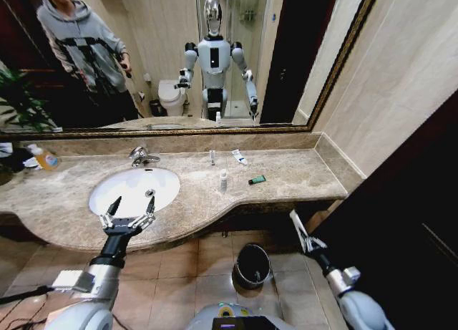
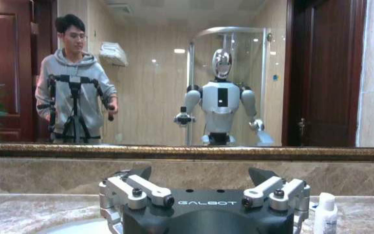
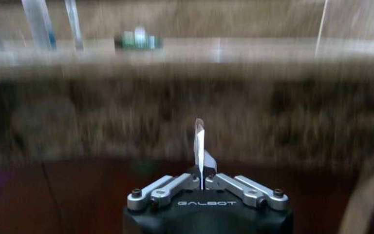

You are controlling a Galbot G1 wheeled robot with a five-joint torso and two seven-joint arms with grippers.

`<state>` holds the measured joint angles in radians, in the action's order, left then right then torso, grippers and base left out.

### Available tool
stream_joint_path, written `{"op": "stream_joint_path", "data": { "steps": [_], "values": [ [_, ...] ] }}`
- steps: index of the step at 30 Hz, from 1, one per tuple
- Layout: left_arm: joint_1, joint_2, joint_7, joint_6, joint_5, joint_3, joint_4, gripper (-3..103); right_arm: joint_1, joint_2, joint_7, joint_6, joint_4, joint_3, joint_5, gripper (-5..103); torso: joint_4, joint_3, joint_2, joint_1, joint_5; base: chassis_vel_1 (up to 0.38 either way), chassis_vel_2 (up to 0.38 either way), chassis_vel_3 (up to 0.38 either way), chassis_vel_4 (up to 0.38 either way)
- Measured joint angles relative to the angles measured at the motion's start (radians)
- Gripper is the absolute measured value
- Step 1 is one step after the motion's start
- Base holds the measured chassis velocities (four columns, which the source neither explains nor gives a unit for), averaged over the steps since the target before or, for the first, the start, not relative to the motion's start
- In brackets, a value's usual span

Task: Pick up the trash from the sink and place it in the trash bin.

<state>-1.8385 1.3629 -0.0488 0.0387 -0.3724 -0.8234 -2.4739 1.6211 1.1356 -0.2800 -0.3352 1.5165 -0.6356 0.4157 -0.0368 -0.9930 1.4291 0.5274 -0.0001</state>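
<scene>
white sink [image 1: 127,190], black trash bin [image 1: 252,265], green tube [image 1: 257,180]

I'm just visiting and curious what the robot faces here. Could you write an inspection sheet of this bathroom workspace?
Surface: beige-brown marble counter around a white oval sink.
Job's things: clear vial, white-blue sachet, tiny white bottle and short green tube on the counter; small round black bin on the floor below.
Clutter: orange-yellow bottle with white top, far left.
Grippers: left gripper, fingers open, over the sink's front edge; right gripper shut on a thin white wrapper, below counter height.
Cables: thin dark cable beside the left arm.
Surroundings: gilt-framed mirror, tiled floor.
</scene>
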Motion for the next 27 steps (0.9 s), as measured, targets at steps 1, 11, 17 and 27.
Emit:
{"op": "stream_joint_path", "data": {
  "steps": [1, 11, 17, 27],
  "values": [
    [0.000, 0.000, 0.000, 0.000, 0.000, 0.000, 0.000, 100, -0.018, 0.008, 0.004, -0.001, -0.050, 0.018, -0.037, 0, 0.0000, 0.000, 0.000, 0.000, -0.0001, 0.000, 0.000, 0.000, 0.000],
    [0.000, 0.000, 0.000, 0.000, 0.000, 0.000, 0.000, 100, -0.163, 0.075, -0.042, -0.045, -0.330, 0.095, -0.402, 0, -0.0001, 0.000, 0.000, 0.000, -0.0002, 0.000, 0.000, 0.000, 0.000],
    [0.000, 0.000, 0.000, 0.000, 0.000, 0.000, 0.000, 100, -0.264, 0.116, -0.097, -0.053, -0.476, 0.117, -0.611, 0, 0.0000, 0.000, 0.000, 0.000, 0.0001, 0.000, 0.000, 0.000, 0.000],
    [0.000, 0.000, 0.000, 0.000, 0.000, 0.000, 0.000, 100, -0.455, 0.196, -0.099, -0.065, -0.711, 0.158, -0.797, 0, -0.0001, 0.000, 0.000, 0.000, -0.0004, 0.000, 0.000, 0.000, 0.000]
  ]
}}
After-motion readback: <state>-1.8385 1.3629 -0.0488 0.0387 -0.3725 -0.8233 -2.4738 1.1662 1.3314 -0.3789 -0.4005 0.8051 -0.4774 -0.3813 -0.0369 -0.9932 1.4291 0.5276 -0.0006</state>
